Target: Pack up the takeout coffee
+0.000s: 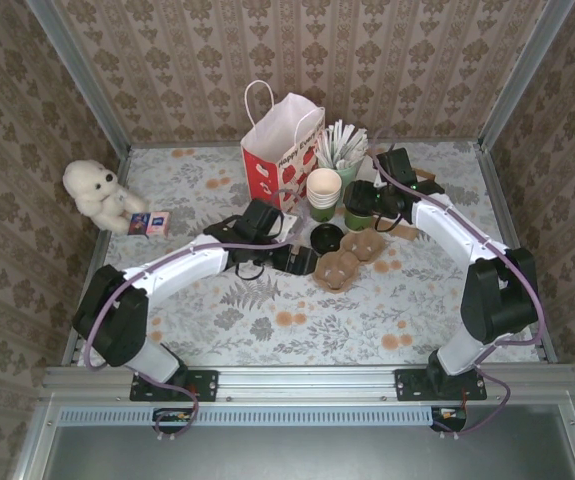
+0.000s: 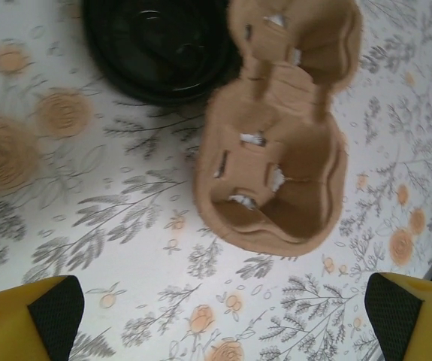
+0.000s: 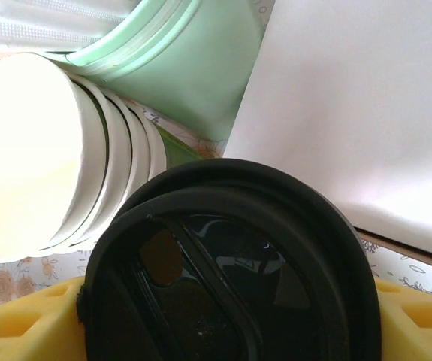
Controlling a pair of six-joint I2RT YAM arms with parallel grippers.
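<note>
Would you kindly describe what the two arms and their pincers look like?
The left arm and right arm have white tubular links, bulky black joints and a lilac cable running along each. The left pincer and right pincer have yellow fingers; the left's carry black pads.

**One high view, two close ones**

The top camera sits high behind the arm bases, looking down and forward across the desk point(image 1: 267, 310), with the brown cup carrier point(image 1: 345, 260) near mid-frame. The left wrist camera faces down, close over that carrier point(image 2: 276, 150). Both views share it and the loose black lid point(image 2: 159, 49) touching it. The right wrist camera, beyond the carrier, sits tight against the takeout coffee point(image 3: 231, 286) and shares the cream cups point(image 3: 28, 150) with the top view.
</note>
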